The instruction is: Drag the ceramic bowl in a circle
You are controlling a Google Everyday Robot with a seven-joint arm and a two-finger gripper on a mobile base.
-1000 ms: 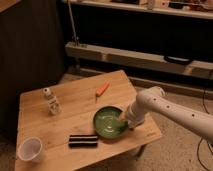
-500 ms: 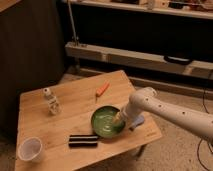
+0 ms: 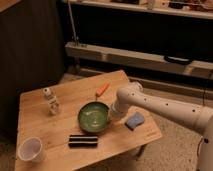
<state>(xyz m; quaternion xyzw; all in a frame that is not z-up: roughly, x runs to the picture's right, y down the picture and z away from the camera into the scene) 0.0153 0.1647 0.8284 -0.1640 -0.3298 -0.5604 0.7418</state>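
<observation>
I see the gripper [image 3: 111,114] low over the wooden table [image 3: 60,125], against the right rim of the green ceramic bowl [image 3: 93,117]. Its jaws are closed; I cannot tell whether they pinch the rim. The bowl sits near the table's middle, with a blue sponge [image 3: 134,120] to its right, a dark bar [image 3: 83,141] in front, an orange marker [image 3: 102,89] behind, and a white cup [image 3: 31,149] at the front-left corner.

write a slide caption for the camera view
Gripper, jaws shut on the right rim of the green ceramic bowl, on a wooden table with a blue sponge and white cup.
</observation>
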